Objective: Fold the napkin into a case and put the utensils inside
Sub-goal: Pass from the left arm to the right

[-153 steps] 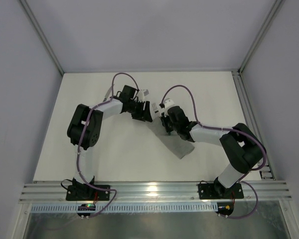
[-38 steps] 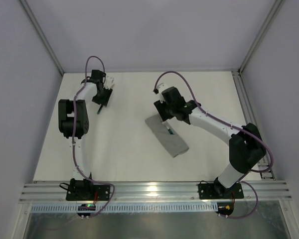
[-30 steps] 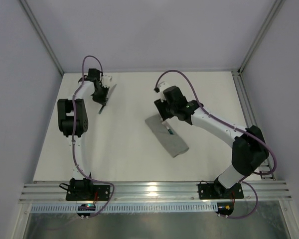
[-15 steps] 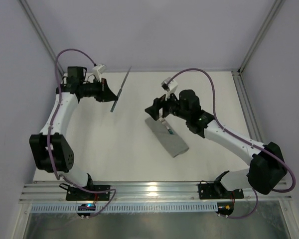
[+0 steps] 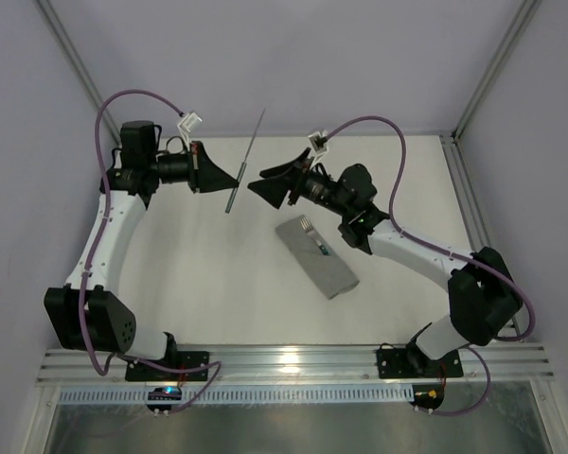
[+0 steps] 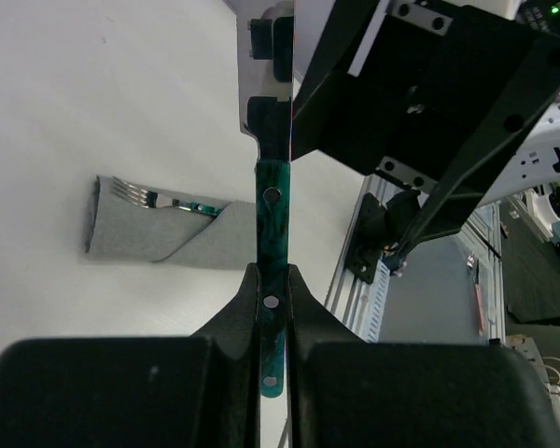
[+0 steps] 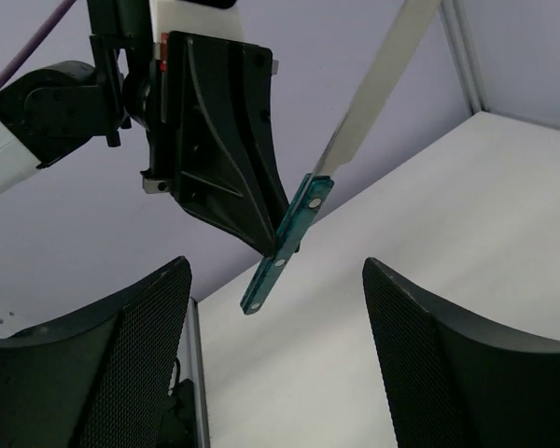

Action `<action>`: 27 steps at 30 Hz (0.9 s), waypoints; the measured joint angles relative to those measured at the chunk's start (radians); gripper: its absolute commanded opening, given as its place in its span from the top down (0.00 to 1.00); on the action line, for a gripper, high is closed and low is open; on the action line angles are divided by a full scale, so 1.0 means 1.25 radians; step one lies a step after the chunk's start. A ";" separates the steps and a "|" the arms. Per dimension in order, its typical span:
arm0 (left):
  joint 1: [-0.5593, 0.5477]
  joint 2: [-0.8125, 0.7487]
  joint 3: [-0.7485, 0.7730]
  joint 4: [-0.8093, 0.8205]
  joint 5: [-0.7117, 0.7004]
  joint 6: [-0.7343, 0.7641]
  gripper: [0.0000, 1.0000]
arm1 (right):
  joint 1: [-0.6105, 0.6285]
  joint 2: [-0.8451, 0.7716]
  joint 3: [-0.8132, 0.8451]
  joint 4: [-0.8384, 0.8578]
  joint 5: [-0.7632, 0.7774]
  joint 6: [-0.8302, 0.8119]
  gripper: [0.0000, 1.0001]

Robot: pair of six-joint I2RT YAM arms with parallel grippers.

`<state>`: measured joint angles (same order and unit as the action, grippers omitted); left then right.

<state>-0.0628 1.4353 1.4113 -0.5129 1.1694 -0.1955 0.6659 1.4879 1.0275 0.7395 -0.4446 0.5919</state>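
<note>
Top external: left gripper [image 5: 222,180] clamps one knife [image 5: 251,142], right gripper [image 5: 265,184] gapes, one fork [image 5: 310,227] in one case [image 5: 329,272].

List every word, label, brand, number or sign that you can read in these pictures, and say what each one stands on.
No text can be read in any view.
White tag by the left wrist: too small to tell whether it bears print.
White tag by the right wrist: too small as well.
Knife, fork, case: no marking shows.
</note>
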 measured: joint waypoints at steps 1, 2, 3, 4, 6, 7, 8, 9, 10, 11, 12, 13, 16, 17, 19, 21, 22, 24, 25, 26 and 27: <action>-0.003 0.000 0.002 0.000 0.005 -0.006 1.00 | 0.002 0.020 0.013 -0.003 -0.005 0.014 0.25; -0.005 0.000 0.005 0.001 0.009 -0.012 1.00 | 0.005 0.040 0.027 -0.005 -0.012 0.030 0.25; -0.007 0.000 0.006 0.002 0.012 -0.016 1.00 | 0.005 0.058 0.039 -0.004 -0.017 0.042 0.26; -0.008 0.000 0.007 0.004 0.016 -0.022 1.00 | 0.006 0.071 0.046 0.000 -0.021 0.056 0.27; -0.010 0.000 0.007 0.005 0.021 -0.028 1.00 | 0.007 0.087 0.049 0.008 -0.030 0.081 0.28; -0.013 0.000 0.007 0.005 0.023 -0.029 1.00 | 0.007 0.092 0.051 0.012 -0.035 0.093 0.30; -0.016 0.000 0.007 0.005 0.024 -0.029 1.00 | 0.007 0.096 0.053 0.017 -0.040 0.100 0.32; -0.021 0.000 0.007 0.004 0.026 -0.028 1.00 | 0.007 0.099 0.055 0.022 -0.043 0.106 0.34; -0.024 0.000 0.007 0.002 0.028 -0.026 1.00 | 0.007 0.102 0.058 0.030 -0.046 0.115 0.38; -0.028 0.000 0.007 0.000 0.030 -0.025 1.00 | 0.007 0.104 0.063 0.035 -0.049 0.121 0.40; -0.031 0.000 0.007 -0.002 0.032 -0.023 1.00 | 0.007 0.107 0.068 0.041 -0.055 0.128 0.42; -0.032 0.000 0.007 -0.003 0.035 -0.023 1.00 | 0.007 0.109 0.074 0.047 -0.059 0.136 0.45; -0.032 0.000 0.007 -0.003 0.038 -0.023 1.00 | 0.007 0.117 0.085 0.070 -0.067 0.154 0.63; -0.032 0.000 0.007 -0.004 0.042 -0.023 1.00 | 0.007 0.121 0.088 0.074 -0.067 0.158 0.72; -0.032 -0.002 0.007 -0.004 0.049 -0.022 1.00 | 0.005 0.130 0.090 0.078 -0.069 0.169 0.81; -0.032 -0.003 0.007 -0.004 0.047 -0.015 1.00 | 0.004 0.135 0.091 0.085 -0.070 0.185 0.94; -0.032 -0.003 0.007 -0.004 0.049 -0.010 1.00 | 0.004 0.135 0.091 0.085 -0.070 0.189 0.97; -0.033 -0.004 0.007 -0.004 0.047 -0.005 0.72 | 0.004 0.135 0.091 0.084 -0.070 0.195 0.97; -0.033 -0.005 0.007 -0.005 0.040 -0.002 0.58 | 0.004 0.135 0.092 0.079 -0.069 0.190 0.97; -0.034 -0.005 0.007 -0.008 0.020 0.003 0.35 | 0.005 0.134 0.095 0.060 -0.069 0.179 0.97; -0.034 -0.005 0.007 -0.017 -0.004 0.011 0.27 | 0.005 0.133 0.101 0.030 -0.065 0.163 0.97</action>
<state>-0.1055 1.4296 1.4197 -0.5343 1.1648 -0.1822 0.6727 1.6539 1.1538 0.7765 -0.5255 0.7959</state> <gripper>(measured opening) 0.488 0.104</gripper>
